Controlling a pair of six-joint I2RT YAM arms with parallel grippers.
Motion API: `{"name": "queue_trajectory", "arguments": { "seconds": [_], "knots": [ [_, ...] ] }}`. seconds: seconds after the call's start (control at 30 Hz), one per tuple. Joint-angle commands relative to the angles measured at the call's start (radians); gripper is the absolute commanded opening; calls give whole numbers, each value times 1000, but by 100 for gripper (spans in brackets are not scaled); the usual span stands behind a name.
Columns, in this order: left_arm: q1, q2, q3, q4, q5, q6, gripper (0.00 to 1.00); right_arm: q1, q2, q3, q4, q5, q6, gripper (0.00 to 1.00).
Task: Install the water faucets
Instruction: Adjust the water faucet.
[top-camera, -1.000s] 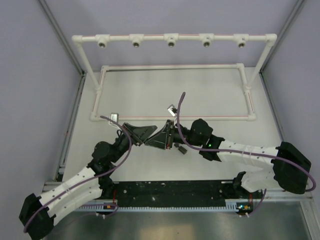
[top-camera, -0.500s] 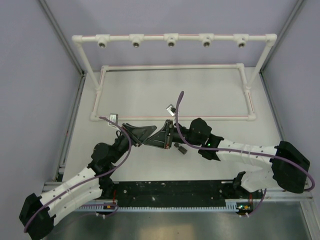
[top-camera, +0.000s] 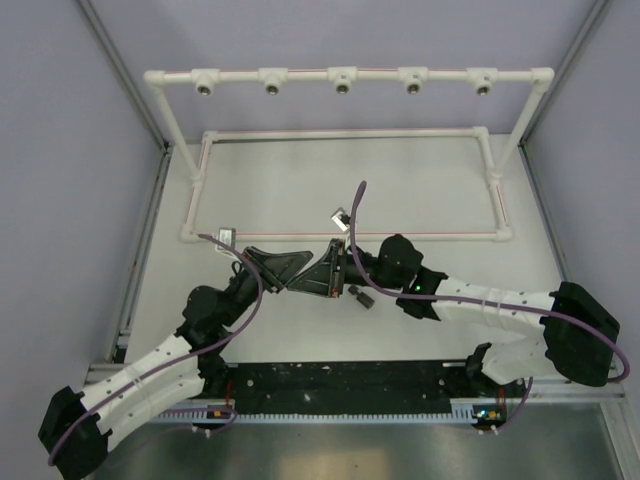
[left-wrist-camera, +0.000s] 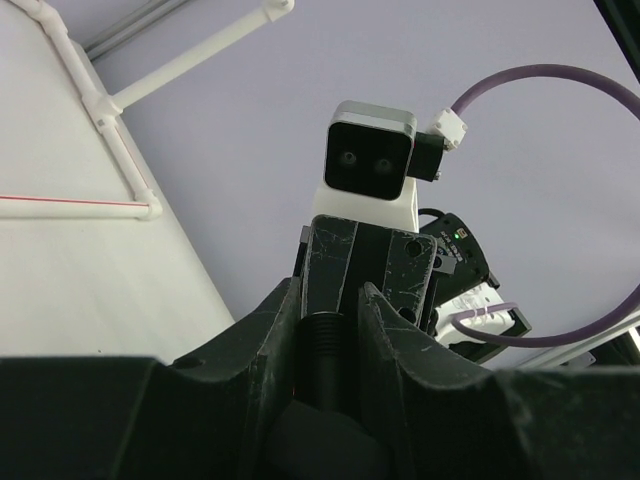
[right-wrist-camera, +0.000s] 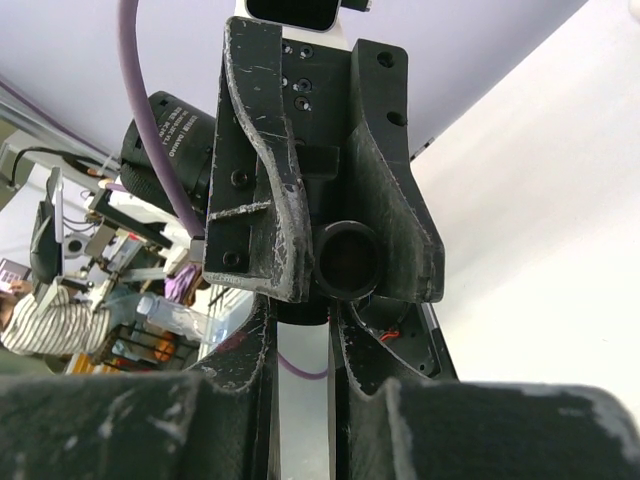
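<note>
Top external view: the right gripper (top-camera: 310, 283) has closed its jaws a touch over the past second, and the two now meet tip to tip above the near middle of the table (top-camera: 420, 190); nothing else has shifted. It reads as a hand-over or regrip rather than an install, since none of the five sockets (top-camera: 342, 86) on the frame (top-camera: 300, 74) at the far edge looks fitted. Left's jaws are clamped tight on the stubby faucet (right-wrist-camera: 348, 262), its round end facing the right wrist camera. Right's jaws are drawn to a slim gap, tips against the left's; whether they pinch anything cannot be told. A second faucet (top-camera: 355, 292) lies loose on the table just right of the grippers.
</note>
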Motion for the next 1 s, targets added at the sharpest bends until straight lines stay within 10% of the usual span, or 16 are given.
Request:
{"name": "queue_trajectory", "arguments": {
  "seconds": [0.0, 0.3, 0.6, 0.97],
  "knots": [
    [-7, 2, 0, 72, 34, 0, 0, -4, -6, 49, 29, 4, -8, 0],
    [-7, -46, 18, -45, -30, 22, 0, -33, -153, -1, -157, 94, -115, 54],
    [-7, -119, 32, -162, -133, 48, 0, -76, -314, -110, -294, 187, -140, 57],
    [-7, -17, 26, -34, -93, 2, 0, -75, -127, -115, 119, 4, 56, 60]
  ]
}}
